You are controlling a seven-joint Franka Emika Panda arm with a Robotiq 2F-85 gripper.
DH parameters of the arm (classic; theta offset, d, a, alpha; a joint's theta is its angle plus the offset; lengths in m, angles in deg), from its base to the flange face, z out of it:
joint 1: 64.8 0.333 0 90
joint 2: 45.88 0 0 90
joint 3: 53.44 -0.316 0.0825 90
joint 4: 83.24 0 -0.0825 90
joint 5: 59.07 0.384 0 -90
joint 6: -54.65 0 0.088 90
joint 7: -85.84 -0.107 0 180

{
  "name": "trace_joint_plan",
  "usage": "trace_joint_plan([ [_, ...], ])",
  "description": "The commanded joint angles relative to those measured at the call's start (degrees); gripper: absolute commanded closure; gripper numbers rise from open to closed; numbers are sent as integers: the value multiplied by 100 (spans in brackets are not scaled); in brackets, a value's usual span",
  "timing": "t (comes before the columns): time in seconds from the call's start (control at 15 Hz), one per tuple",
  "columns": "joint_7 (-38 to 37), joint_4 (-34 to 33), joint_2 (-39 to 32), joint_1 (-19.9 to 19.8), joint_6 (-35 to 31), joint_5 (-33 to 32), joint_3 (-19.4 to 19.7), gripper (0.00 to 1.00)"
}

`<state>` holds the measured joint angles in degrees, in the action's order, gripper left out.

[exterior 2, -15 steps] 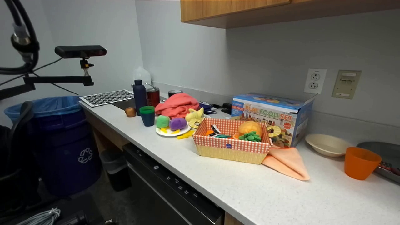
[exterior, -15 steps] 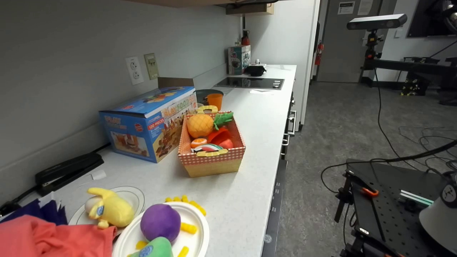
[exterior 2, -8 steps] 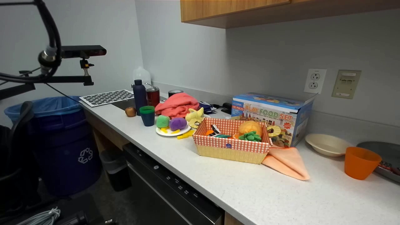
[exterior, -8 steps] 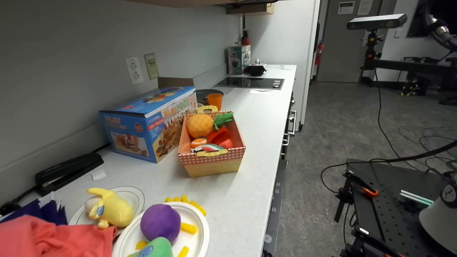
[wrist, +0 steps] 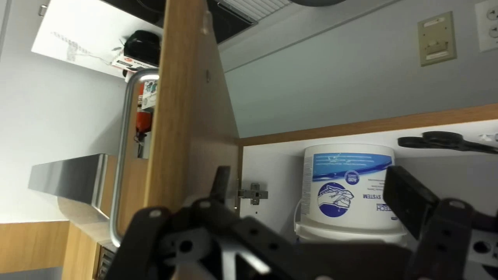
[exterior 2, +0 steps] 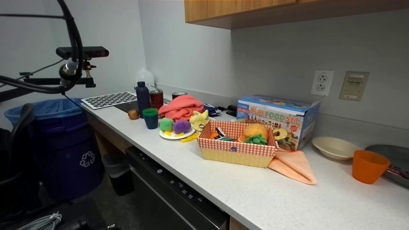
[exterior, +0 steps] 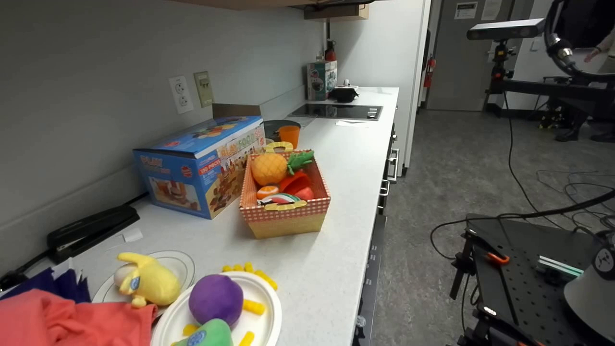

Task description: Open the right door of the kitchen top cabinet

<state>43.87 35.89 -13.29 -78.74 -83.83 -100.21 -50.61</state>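
The kitchen top cabinet (exterior 2: 243,9) shows as a wooden lower edge at the top of an exterior view. Its underside (exterior: 235,4) shows at the top of an exterior view. In the wrist view, which stands upside down, a wooden cabinet door (wrist: 212,128) stands swung open, with a metal bar handle (wrist: 125,124) on its outer face. The cabinet's inside (wrist: 268,163) is exposed, with a hinge and a white tub (wrist: 350,186). My gripper (wrist: 311,182) is open and empty, one finger near the door's inner face, the other in front of the tub. Exterior views do not show it.
Black arm cables hang in both exterior views (exterior: 559,48) (exterior 2: 68,72). The white counter (exterior 2: 223,182) below bears a checkered basket (exterior 2: 236,155), a play food box (exterior 2: 278,118) and other items. Dark scissors (wrist: 443,140) lie inside the cabinet. A camera on a stand (exterior: 507,30) is nearby.
The arm's cables have moved left and down in an exterior view, and right and down in an exterior view. A person has come into view at the far right. Counter items have not moved.
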Motion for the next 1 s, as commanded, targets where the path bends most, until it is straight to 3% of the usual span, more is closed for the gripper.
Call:
trace_joint_plan([
  [0.0,56,-269,-225,-490,106,-329,-205,0],
  [0.6,-242,-100,87,-908,476,-1024,-13,0],
  [0.67,-107,-60,29,-724,420,-872,15,0],
  [0.93,-139,-61,54,-785,423,-938,75,0],
])
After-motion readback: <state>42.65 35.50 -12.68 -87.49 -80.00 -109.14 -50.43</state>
